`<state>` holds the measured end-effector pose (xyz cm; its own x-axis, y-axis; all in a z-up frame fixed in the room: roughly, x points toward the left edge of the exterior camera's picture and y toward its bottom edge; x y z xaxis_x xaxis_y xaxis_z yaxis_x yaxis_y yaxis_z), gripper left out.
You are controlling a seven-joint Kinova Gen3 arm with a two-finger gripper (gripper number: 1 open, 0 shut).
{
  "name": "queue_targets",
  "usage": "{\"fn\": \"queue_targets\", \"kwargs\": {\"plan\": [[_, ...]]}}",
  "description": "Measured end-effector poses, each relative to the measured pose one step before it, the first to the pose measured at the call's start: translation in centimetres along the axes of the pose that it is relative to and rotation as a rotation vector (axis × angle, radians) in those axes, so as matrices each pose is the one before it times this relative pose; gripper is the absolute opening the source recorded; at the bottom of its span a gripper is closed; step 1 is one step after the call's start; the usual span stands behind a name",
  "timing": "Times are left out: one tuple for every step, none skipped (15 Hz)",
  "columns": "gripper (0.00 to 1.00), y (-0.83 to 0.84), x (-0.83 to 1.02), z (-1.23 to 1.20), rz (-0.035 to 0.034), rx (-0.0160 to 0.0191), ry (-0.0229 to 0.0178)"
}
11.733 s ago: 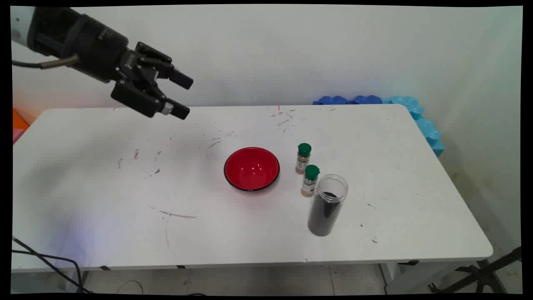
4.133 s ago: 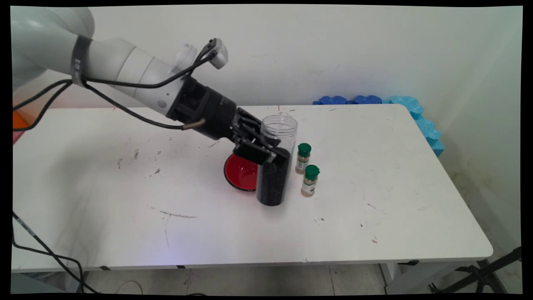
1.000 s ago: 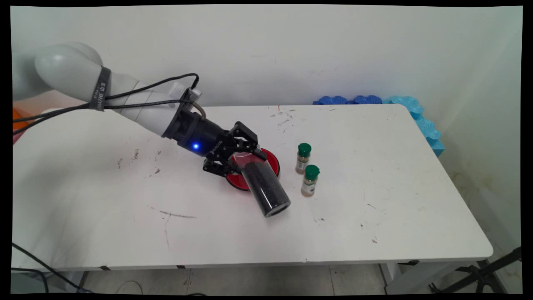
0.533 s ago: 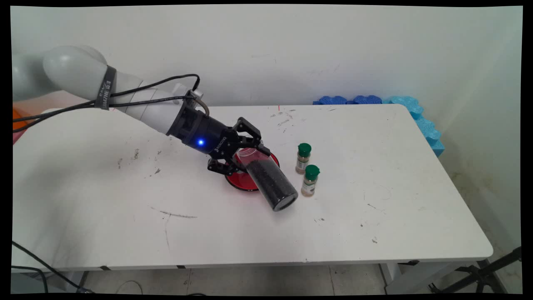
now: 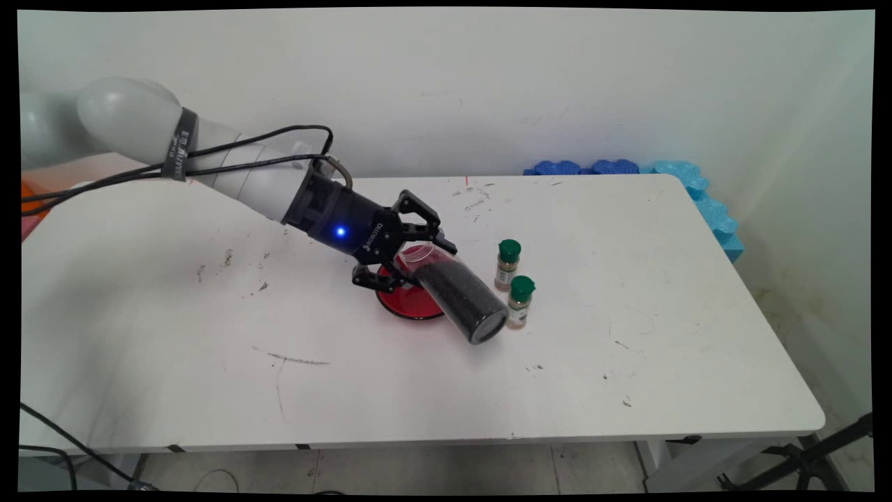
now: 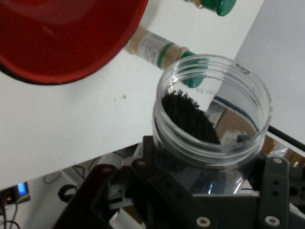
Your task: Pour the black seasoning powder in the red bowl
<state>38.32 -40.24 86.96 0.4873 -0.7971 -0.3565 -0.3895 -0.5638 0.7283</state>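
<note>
A white table (image 5: 627, 376) takes up most of the main view, and it is marked with dark scuffs and scratches. The white arm (image 5: 230, 171) is stretched over it from the upper left, with black cables tied along it. At its end the black gripper (image 5: 408, 259) is closed on a clear plastic jar (image 5: 460, 296), near the jar's open mouth. The jar is held tilted above the table, its base pointing down and to the right (toward the camera side), and it is filled with a black granular material. In the hand view the open mouth of the jar (image 6: 212, 126) is seen from close by, with the black grains (image 6: 188, 117) heaped against one side inside.

A red bowl (image 5: 411, 303) with a dark rim stands on the table, partly hidden behind the gripper and the jar. Just to the right of the bowl two small spice bottles with green caps are standing upright: the farther one (image 5: 508, 264) and the nearer one (image 5: 519, 301). The base of the jar appears just beside the nearer bottle. Blue foam pieces (image 5: 697, 192) lie at the table's far right corner.
</note>
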Motion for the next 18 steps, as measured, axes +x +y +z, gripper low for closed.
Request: {"fn": "queue_targets", "kwargs": {"plan": [[0.0,0.06,-0.018,-0.007,-0.01276,-0.00354,-0.00191],[0.0,-0.052,0.09,-0.02,-0.0135,-0.00346,-0.00271],[0.0,-0.051,0.143,-0.062,-0.01357,-0.00482,-0.00119],[0.0,-0.065,0.128,-0.066,-0.01283,-0.00446,-0.00072],[0.0,-0.03,0.128,-0.027,-0.01026,-0.00366,-0.00103],[0.0,-0.035,0.125,-0.025,-0.01288,-0.00454,-0.00083],[0.0,-0.034,0.092,-0.025,-0.01052,-0.004,-0.00049],[0.0,-0.046,0.103,-0.026,-0.01136,-0.00465,0.00003],[0.0,-0.032,0.085,-0.041,-0.01122,-0.00505,-0.00066],[0.0,-0.002,0.068,-0.016,-0.00987,-0.00421,-0.00064],[0.0,-0.003,0.059,-0.011,-0.0129,-0.00506,0.00022],[0.0,0.013,0.032,-0.044,-0.01204,-0.0055,-0.00009],[0.0,-0.004,0.03,-0.03,-0.0093,-0.00399,-0.00047],[0.0,-0.019,0.044,-0.012,-0.00583,-0.00217,-0.00033],[0.0,-0.04,0.067,-0.032,-0.00989,-0.00424,-0.00041],[0.0,0.008,0.047,0.013,-0.00768,-0.00302,-0.0012],[0.0,0.009,0.038,0.012,-0.00875,-0.00451,-0.00176],[0.0,-0.019,0.037,0.029,-0.01057,-0.00429,-0.00209]]}}
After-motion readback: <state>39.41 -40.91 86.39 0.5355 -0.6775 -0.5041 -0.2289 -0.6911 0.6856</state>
